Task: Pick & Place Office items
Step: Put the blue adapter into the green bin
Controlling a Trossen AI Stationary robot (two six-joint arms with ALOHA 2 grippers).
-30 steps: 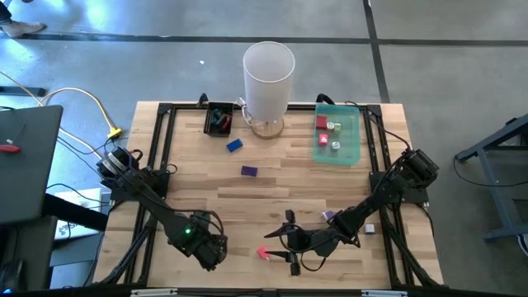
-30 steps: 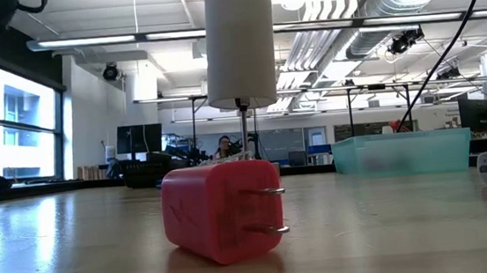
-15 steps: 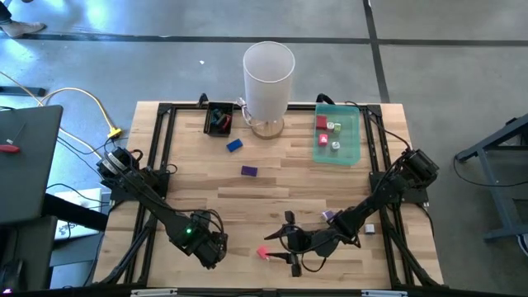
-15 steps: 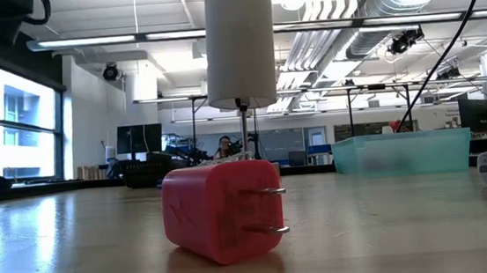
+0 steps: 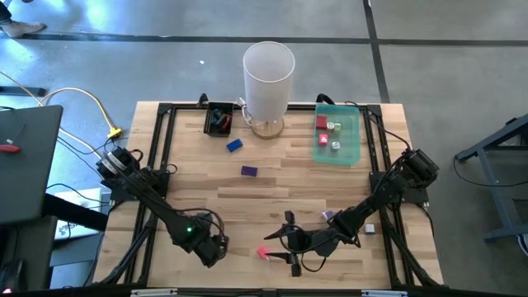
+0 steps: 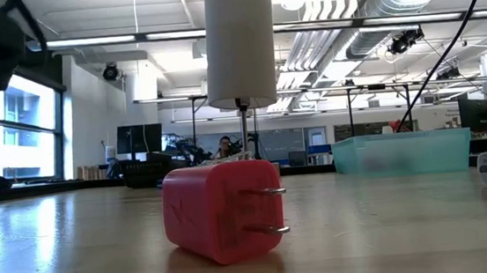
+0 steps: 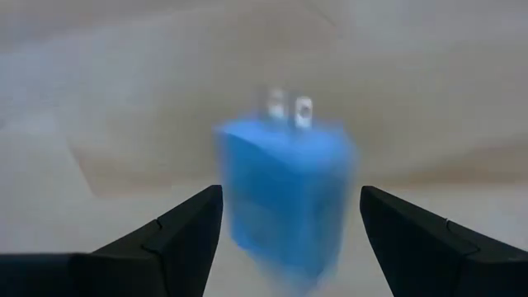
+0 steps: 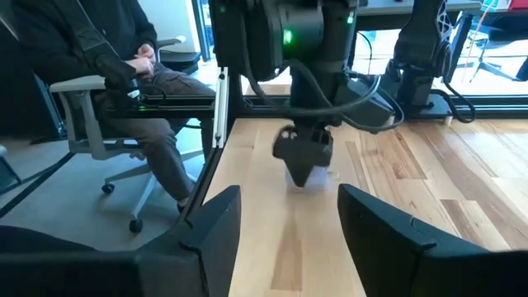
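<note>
We find the left hand (image 5: 213,245) low over the near left part of the worktop (image 5: 272,177). Its wrist view shows both fingers (image 7: 177,235) spread wide with a blue plug block (image 7: 285,194) standing in the gap between them, touching neither finger. The left hand therefore grips nothing yet. The block sits directly ahead of the hand, centred on the gap, with its two metal prongs pointing away from the hand; we judge its long axis to run along the approach line, so the fingers would close across its narrower faces. In the high view the block is hidden under the hand.

The right hand (image 5: 290,242) is held raised near the front edge, fingers (image 8: 206,239) about half spread and empty. A pink plug block (image 5: 263,253) lies just beside it, toward the left arm, and is not between its fingers. In the low view this block (image 6: 219,211) lies on its side with the prongs level.

Other items lie well ahead of both hands: a purple block (image 5: 249,172), a blue block (image 5: 234,145), and several pieces already inside the green tray (image 5: 357,136). For the blue plug block, the left hand is clearly the nearer; we expect a short advance and closure.
</note>
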